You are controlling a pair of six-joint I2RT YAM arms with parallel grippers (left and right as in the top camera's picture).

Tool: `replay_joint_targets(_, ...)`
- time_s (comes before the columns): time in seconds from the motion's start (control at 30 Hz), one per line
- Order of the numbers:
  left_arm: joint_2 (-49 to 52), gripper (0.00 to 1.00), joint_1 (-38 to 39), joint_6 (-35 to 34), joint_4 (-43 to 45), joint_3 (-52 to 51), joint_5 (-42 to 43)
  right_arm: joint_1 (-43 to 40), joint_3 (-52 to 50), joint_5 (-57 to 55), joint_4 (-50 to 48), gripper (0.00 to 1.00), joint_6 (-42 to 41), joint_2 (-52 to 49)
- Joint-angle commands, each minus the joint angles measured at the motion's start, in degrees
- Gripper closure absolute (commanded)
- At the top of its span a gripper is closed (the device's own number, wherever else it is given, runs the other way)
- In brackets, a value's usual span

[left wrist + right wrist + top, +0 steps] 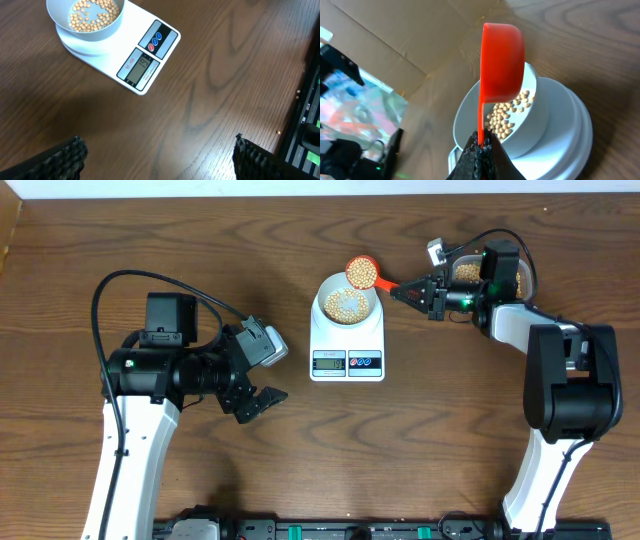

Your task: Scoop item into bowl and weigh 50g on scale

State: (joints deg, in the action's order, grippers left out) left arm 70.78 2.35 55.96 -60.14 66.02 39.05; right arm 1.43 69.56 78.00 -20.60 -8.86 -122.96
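Resting in a shallow layer, small round tan beans (346, 304) cover the floor of a smooth, pale, round bowl (326, 293). The bowl stands on a flat white rectangular scale (347, 340), whose grey display and three round buttons face the near edge. A glossy red plastic scoop (361, 273) hangs over the bowl's far right rim, and from overhead its cup shows more beans inside. The right claw (410, 292) is clenched on the scoop's thin handle, just to the right of the bowl. Behind that claw sits a clear tub (463, 272) with beans in it. The left claw (260, 402) hovers released, its ridged black fingers spread wide. It is well apart from the scale, to its near left, over the dark wood-grain worktop (450, 430).
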Motion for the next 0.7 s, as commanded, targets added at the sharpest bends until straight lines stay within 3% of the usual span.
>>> replay_joint_targets(0.0, 0.26, 0.05, -0.2, 0.79, -0.2, 0.92, 0.15, 0.33, 0.09, 2.62, -2.05, 0.99, -9.11, -0.04)
replay_joint_targets(0.33, 0.26, 0.05, -0.2, 0.79, -0.2, 0.92, 0.15, -0.42, 0.09, 8.57, -7.65, 0.99, -29.07, -0.04)
replay_joint_targets(0.43, 0.26, 0.04, -0.2, 0.79, -0.2, 0.92, 0.13, -1.44, 0.2, 9.18, -22.99, 0.99, -42.86, -0.04)
replay_joint_targets(0.47, 0.26, 0.05, -0.2, 0.79, -0.2, 0.92, 0.15, -1.95, 0.52, 9.92, -33.2, 0.99, -52.7, -0.04)
replay_joint_targets(0.53, 0.26, 0.05, -0.2, 0.79, -0.2, 0.92, 0.13, -2.62, 1.38, 10.4, -41.59, 0.99, -63.1, -0.04)
replay_joint_targets(0.67, 0.26, 0.05, -0.2, 0.79, -0.2, 0.92, 0.15, -4.0, 2.23, 11.34, -45.44, 0.99, -75.87, -0.04)
